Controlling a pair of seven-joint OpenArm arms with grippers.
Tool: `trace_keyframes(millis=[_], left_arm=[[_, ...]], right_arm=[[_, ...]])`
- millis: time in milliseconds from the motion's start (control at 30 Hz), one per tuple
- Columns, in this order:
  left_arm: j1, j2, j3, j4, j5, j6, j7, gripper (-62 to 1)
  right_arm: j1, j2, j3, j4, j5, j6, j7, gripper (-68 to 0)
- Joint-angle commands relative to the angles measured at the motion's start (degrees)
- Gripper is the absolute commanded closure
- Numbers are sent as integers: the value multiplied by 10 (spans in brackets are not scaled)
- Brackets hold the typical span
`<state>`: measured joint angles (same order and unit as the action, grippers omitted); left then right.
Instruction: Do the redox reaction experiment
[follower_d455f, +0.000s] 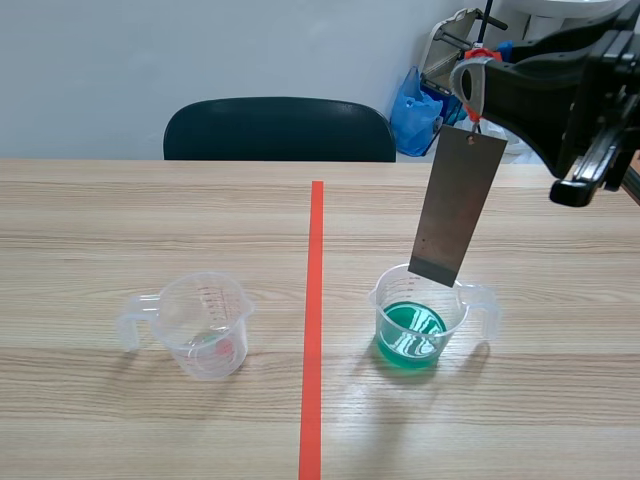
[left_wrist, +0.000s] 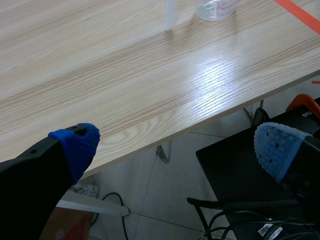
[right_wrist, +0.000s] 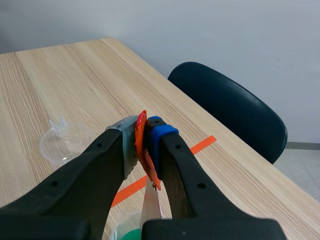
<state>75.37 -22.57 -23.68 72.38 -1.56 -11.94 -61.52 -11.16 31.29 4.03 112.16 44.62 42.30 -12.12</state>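
Right claw: the right gripper (right_wrist: 143, 140) is squeezed tight on a little orange tag (right_wrist: 154, 179). Its blue pad (right_wrist: 159, 131) presses on one side of the tag.
Right arm: it is held up high over the right side of the table (follower_d455f: 100, 220), above the green cup.
Metal strip: a flat grey strip (follower_d455f: 458, 205) hangs down from the tag, a bit tilted. Its low end is at the mouth of the green cup, above the green water.
Green cup: a clear cup (follower_d455f: 487, 300) with a handle and green water (follower_d455f: 410, 335) inside. It stands just right of the red tape line (follower_d455f: 315, 300), closer to the near edge than the far one.
Other cup: a clear cup (follower_d455f: 205, 325) with a handle stands left of the tape line, well apart from the green cup. Something small and red shows in its bottom.
Left claw: the left gripper (left_wrist: 177, 145) has its two blue pads (left_wrist: 80, 142) wide apart and holds nothing. It hangs out past one edge of the table, over the floor, far from the other cup.
Behind the table: a dark chair (follower_d455f: 280, 130) stands at the far edge, and a blue bag (follower_d455f: 415, 110) lies past the far right corner.
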Motion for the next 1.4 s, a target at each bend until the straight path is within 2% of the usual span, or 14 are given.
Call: trace_keyframes(millis=[0, 500, 667, 733, 867, 967, 1067, 1133, 1267, 1367], left_arm=[[1, 0, -2, 7, -3, 2, -8, -623], [1, -1, -2, 7, -3, 2, -13, -623], [-14, -26, -1, 7, -3, -4, -21, -623], [-43, -47, -1, 7, -3, -21, -21, -623], [-112, -98, 6, 7, -6, -82, -19, -623], [-168, -143, 31, 7, -32, -133, -12, -623], [-225, -187, 68, 7, -55, -174, 3, -437], [-266, -211, 99, 7, -85, -191, 27, -356], [-364, -244, 163, 7, -97, -229, 76, -165], [-452, -250, 222, 7, -99, -250, 134, -67]], right_arm=[[7, 7, 5, 8, 9, 4, 8, -6], [7, 7, 5, 8, 9, 4, 8, -6], [7, 7, 5, 8, 9, 4, 8, -6], [7, 7, 5, 8, 9, 4, 8, -6], [7, 7, 5, 8, 9, 4, 9, -6], [7, 7, 5, 8, 9, 4, 8, -6], [7, 7, 5, 8, 9, 4, 8, -6], [7, 7, 5, 8, 9, 4, 8, -6], [7, 7, 5, 8, 8, 4, 8, -6], [7, 7, 5, 8, 8, 4, 8, -6]])
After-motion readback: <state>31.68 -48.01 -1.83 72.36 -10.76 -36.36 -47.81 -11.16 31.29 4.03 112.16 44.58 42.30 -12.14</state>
